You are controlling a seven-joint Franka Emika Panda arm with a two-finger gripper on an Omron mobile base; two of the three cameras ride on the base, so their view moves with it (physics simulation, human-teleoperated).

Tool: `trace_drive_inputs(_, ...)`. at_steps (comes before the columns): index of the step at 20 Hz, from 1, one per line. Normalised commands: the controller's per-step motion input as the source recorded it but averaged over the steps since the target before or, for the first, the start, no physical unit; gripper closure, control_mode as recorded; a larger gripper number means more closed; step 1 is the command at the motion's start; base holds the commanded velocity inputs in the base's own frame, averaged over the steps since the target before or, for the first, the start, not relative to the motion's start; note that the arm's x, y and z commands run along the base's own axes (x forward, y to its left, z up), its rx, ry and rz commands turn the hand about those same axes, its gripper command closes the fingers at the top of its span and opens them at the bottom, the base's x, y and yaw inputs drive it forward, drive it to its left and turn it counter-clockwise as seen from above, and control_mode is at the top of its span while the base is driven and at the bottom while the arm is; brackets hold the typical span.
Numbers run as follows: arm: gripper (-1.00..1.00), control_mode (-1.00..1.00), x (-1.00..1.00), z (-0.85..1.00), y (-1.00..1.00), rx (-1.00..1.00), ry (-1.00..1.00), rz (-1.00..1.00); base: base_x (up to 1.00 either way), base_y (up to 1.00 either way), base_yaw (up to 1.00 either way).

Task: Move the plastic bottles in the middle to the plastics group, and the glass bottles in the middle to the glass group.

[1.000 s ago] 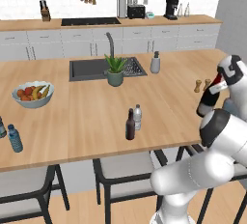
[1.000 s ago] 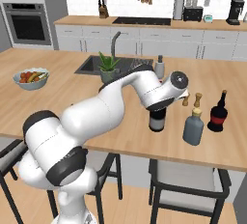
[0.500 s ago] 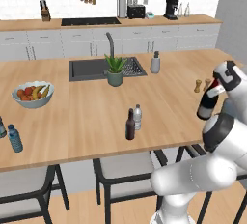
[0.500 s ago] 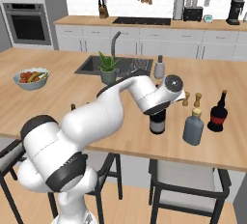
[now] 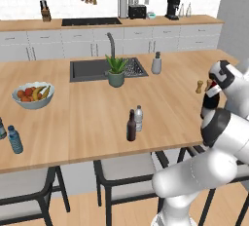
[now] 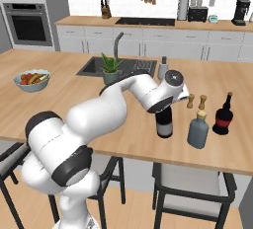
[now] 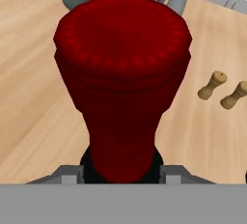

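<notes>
the jaws are clenched on the red foil neck of the wine bottle [image 7: 123, 83], which looms in the hand view with its top toward the lens. in the right base view the gripper [image 6: 170, 105] sits over that wine bottle [image 6: 164, 123], whose dark body with pale label stands upright on the bench [image 6: 69, 109], near its front edge. just beside it at 3 o'clock stands the squat grey-blue bottle [image 6: 198, 130] with a tan stopper, and further at 3 o'clock the dark round-shouldered bottle [image 6: 224, 116] with a red band; whether either touches its neighbour i cannot tell. behind them, at 12 o'clock from the grey-blue bottle, are 2 wooden mills [image 6: 195, 101], apart from each other.

in the left base view the slim dark-brown bottle [image 5: 131, 125] and the clear water bottle [image 5: 138, 118] with a white cap stand side by side in the middle of the bench, well apart from the gripper. far toward 9 o'clock, at the bench's left end, stands the blue-tinted water bottle [image 5: 15, 139], with a dark-green bottle [image 5: 2, 128] at the frame edge.

further back are a fruit bowl [image 5: 33, 96], a potted plant [image 5: 116, 71] by the sink [image 5: 87, 70], and a grey dispenser bottle [image 5: 156, 63].
</notes>
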Motion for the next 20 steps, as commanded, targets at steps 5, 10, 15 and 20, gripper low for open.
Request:
trace_drive_inputs(5, 1.0, -1.0, 0.16, -0.06, -0.14, 0.0, 0.0, 0.0, 0.0, 0.0, 0.0)
trace_drive_inputs(10, 1.0, -1.0, 0.11, 0.0, -0.22, 0.0, 0.0, 0.0, 0.0, 0.0, 0.0)
trace_drive_inputs(15, 1.0, -1.0, 0.01, -0.38, -0.07, 0.0, 0.0, 0.0, 0.0, 0.0, 0.0)
trace_drive_inputs(20, 1.0, -1.0, 0.0, -0.53, 0.0, 0.0, 0.0, 0.0, 0.0, 0.0, 0.0)
